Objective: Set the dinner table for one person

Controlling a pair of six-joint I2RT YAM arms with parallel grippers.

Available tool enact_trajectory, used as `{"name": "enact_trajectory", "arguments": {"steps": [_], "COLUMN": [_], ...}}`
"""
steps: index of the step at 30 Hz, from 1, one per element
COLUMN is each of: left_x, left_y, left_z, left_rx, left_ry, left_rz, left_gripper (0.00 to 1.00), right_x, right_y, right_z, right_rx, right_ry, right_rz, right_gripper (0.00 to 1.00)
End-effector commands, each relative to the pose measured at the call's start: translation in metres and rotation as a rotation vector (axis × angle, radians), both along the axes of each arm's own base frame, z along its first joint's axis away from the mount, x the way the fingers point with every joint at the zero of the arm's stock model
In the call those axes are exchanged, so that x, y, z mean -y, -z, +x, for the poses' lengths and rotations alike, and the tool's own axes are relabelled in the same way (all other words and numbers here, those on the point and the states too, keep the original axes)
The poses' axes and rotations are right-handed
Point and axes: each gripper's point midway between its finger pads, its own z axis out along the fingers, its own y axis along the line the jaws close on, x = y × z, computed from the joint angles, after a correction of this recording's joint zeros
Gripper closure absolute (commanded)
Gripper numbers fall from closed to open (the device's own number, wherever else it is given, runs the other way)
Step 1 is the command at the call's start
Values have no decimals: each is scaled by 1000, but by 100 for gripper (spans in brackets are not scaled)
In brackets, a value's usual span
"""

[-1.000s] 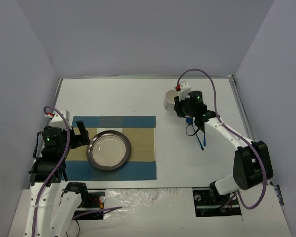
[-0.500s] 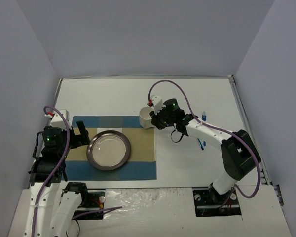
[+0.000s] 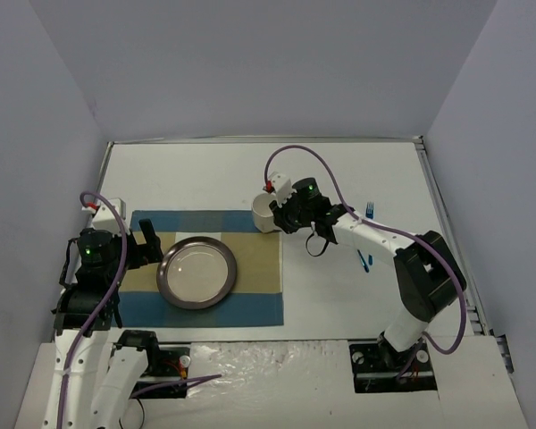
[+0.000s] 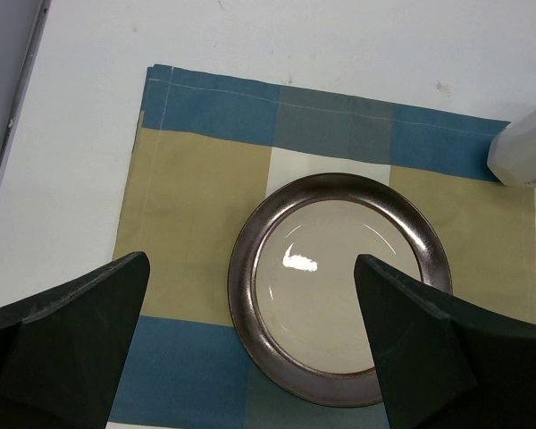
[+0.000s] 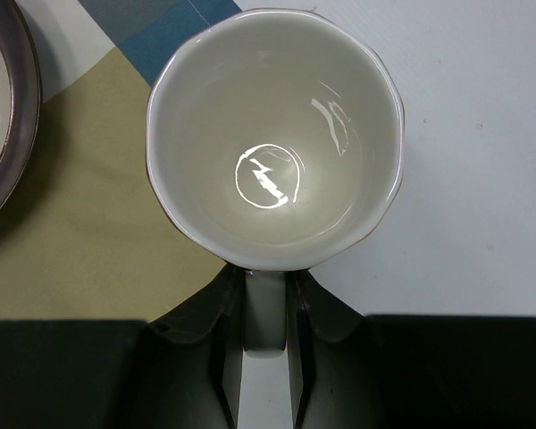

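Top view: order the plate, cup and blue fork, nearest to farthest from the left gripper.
1. Plate, on the placemat, right beside the left gripper.
2. Cup, at the placemat's far right corner, held by the right gripper.
3. Blue fork, far right on the table.

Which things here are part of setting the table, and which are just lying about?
Part of the job: table, placemat, plate, cup with its handle held in the right end effector, blue fork, second blue utensil.

Just lying about: no loose extras visible; only purple arm cables and grey walls.
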Motion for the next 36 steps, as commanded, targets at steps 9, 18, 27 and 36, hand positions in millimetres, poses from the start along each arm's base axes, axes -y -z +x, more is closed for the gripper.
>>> {"name": "enact_trajectory", "arguments": {"steps": [9, 18, 27, 36], "left_x": [-1, -1, -1, -1], "left_y": [-10, -10, -10, -10], "left_z": [9, 9, 9, 8], "left_rx": [42, 44, 41, 45], "left_ry": [-2, -2, -2, -4], "left_rz": [8, 7, 8, 5], "left_gripper": [3, 3, 3, 3], "right_x": [-37, -32, -15, 74], "right_y": [-62, -42, -67, -100], "right_z": [32, 27, 22, 45], "right_rx": [212, 190, 217, 219], "right_ry": [-18, 1, 64, 381], "right_rz": [143, 93, 87, 127], "right_gripper": [100, 95, 32, 14]}}
